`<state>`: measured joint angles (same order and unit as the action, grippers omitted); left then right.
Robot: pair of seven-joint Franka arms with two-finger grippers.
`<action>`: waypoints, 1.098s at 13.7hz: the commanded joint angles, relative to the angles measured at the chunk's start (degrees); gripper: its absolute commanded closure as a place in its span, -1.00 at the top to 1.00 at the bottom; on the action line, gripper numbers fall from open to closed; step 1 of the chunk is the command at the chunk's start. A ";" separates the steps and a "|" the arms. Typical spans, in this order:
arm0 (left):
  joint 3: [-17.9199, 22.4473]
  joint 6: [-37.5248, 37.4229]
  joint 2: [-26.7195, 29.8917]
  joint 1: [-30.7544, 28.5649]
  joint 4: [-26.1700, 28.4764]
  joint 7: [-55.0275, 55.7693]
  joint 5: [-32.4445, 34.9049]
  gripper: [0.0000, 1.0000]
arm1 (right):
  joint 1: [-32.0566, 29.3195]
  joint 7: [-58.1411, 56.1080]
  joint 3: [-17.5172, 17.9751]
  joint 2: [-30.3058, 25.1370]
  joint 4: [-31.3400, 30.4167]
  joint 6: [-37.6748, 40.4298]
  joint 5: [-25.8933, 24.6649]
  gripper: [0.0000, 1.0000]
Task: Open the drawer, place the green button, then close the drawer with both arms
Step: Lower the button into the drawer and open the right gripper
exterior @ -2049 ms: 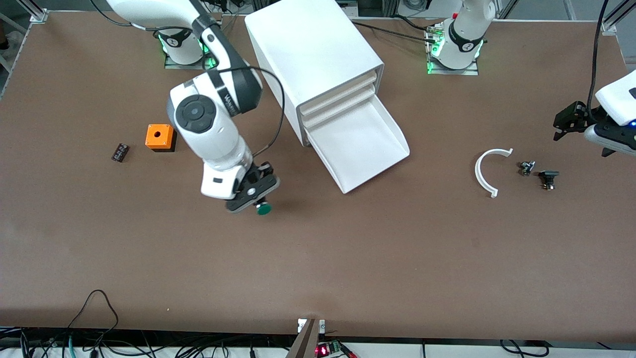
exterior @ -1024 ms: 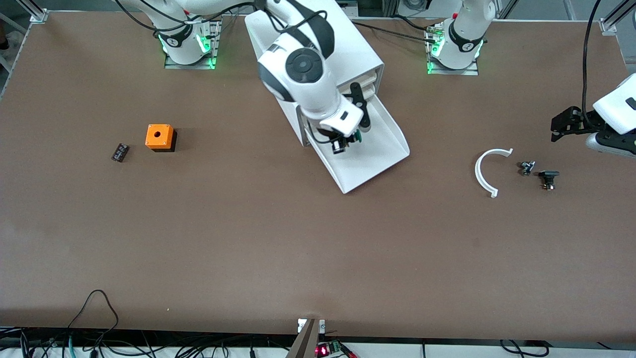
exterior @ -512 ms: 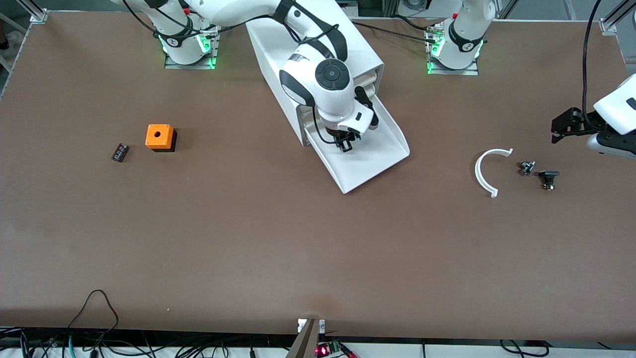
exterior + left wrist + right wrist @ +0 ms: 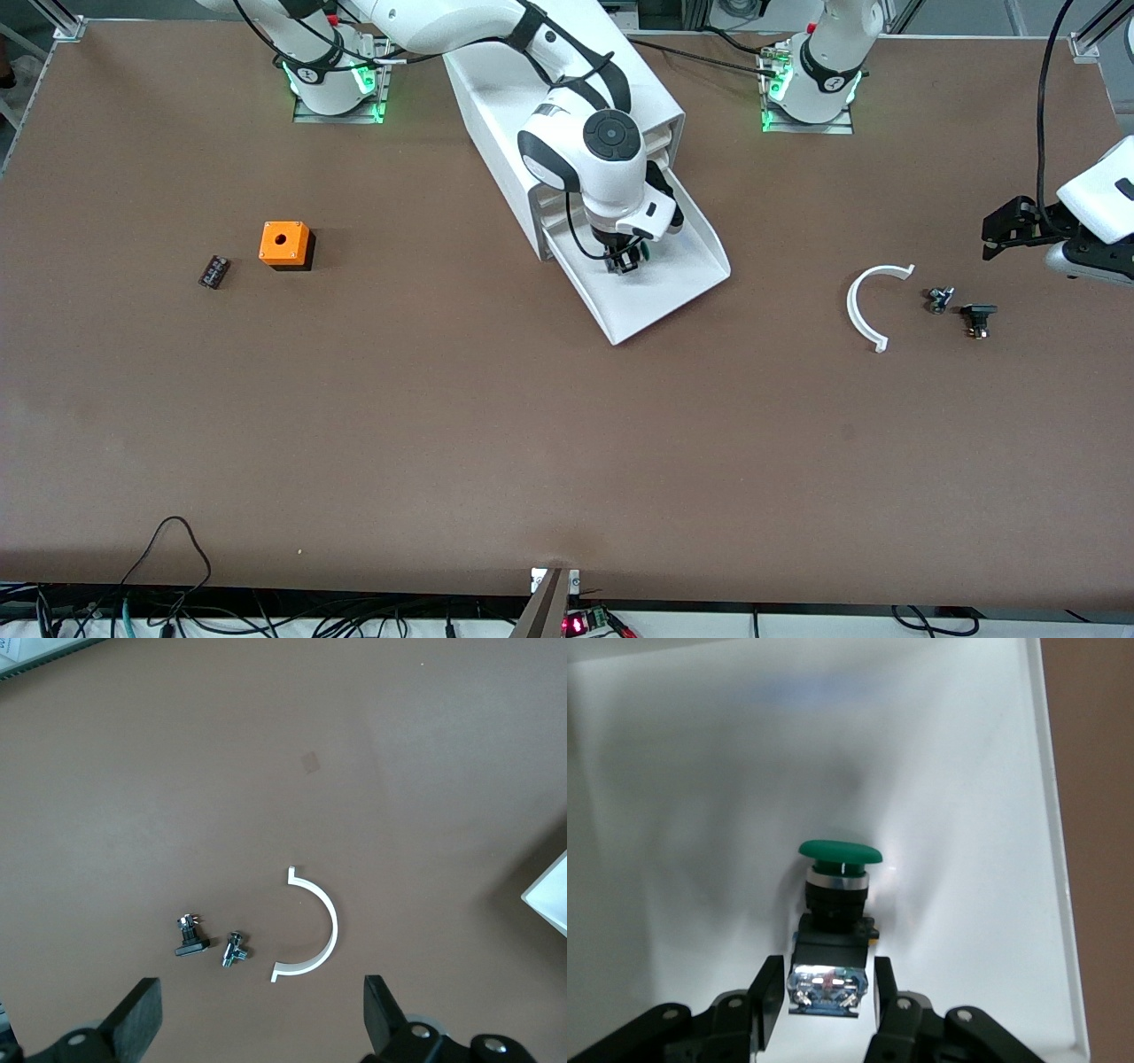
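Note:
The lowest drawer [image 4: 687,266] of the white cabinet [image 4: 549,80] stands pulled out. My right gripper [image 4: 626,263] is down inside it. In the right wrist view the button [image 4: 833,895], green cap on a black body, lies on the drawer's white floor [image 4: 700,815]. My right gripper [image 4: 829,992] is around the button's body, and its fingers [image 4: 769,992] stand a little apart from it on both sides. A bit of the green cap [image 4: 643,254] shows in the front view. My left gripper [image 4: 997,232] waits open above the table at the left arm's end, also seen in its wrist view [image 4: 261,1028].
A white curved strip [image 4: 864,306] and two small dark parts [image 4: 939,299] [image 4: 977,317] lie below the left gripper, also in the left wrist view [image 4: 323,930]. An orange box with a hole [image 4: 284,244] and a small black part [image 4: 213,271] lie toward the right arm's end.
My right gripper carried the button from above the table across to the open drawer and lowered into it. The left arm has barely moved.

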<state>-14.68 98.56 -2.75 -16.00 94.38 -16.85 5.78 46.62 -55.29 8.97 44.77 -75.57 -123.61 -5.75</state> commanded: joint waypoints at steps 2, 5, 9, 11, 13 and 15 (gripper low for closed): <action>0.35 2.33 0.20 0.26 0.80 0.33 -2.35 1.00 | 1.01 4.13 -0.70 1.37 1.65 0.30 0.30 1.00; 0.26 3.73 -1.02 0.70 1.15 1.28 -2.44 1.00 | 0.49 8.95 -0.53 -1.51 1.83 0.48 0.30 1.00; -0.61 9.44 -4.18 3.24 5.19 11.90 -2.35 1.00 | -2.75 26.34 -0.61 -8.89 2.27 -0.58 0.22 1.00; -0.70 15.57 -5.77 5.09 9.21 15.69 -2.44 1.00 | -5.74 30.05 -0.70 -12.76 2.18 -0.05 0.22 1.00; -1.14 22.69 -7.43 7.81 13.62 24.01 -2.44 1.00 | -9.86 34.70 -1.31 -16.71 1.22 0.39 0.22 1.00; -3.15 31.20 -9.81 9.22 17.65 32.19 -2.35 1.00 | -13.03 37.70 -3.15 -20.05 -1.76 2.75 0.30 1.00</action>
<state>-16.51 123.05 -11.57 -8.11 108.01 8.44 4.13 36.44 -21.29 6.62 28.70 -72.51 -122.22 -5.74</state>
